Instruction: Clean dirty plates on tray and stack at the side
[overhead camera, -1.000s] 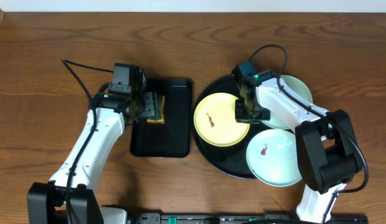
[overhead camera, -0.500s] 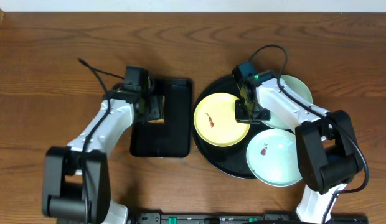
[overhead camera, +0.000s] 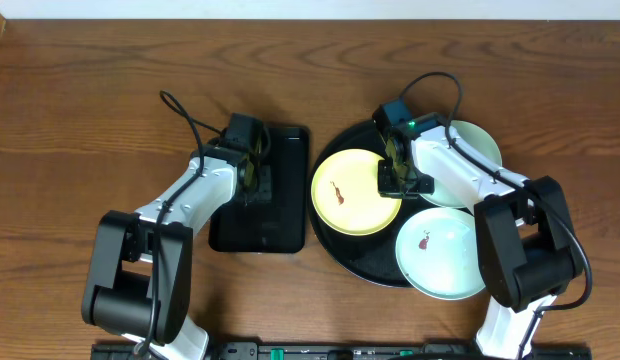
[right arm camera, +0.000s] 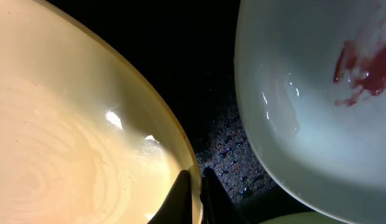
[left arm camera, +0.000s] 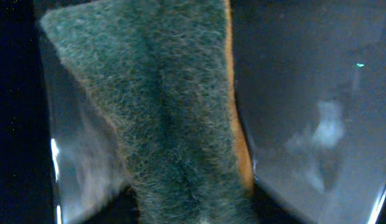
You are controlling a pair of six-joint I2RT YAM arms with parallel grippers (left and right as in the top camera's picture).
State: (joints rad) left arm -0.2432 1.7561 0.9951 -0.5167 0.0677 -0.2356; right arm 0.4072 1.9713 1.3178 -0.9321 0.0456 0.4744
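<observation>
While the right end effector (overhead camera: 394,180) clamps the yellow plate (overhead camera: 348,195) by its rim on the round tray (overhead camera: 362,136), the left end effector (overhead camera: 252,175) squeezes the sponge (left arm camera: 174,112) over the rectangular tray (overhead camera: 275,225)

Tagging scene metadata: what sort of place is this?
Probably a lab tabletop staged for dish cleaning, not a kitchen: two robot arms at a wood-grain table, a stained yellow plate and others on a round black tray, a sponge over a rectangular tray.
</observation>
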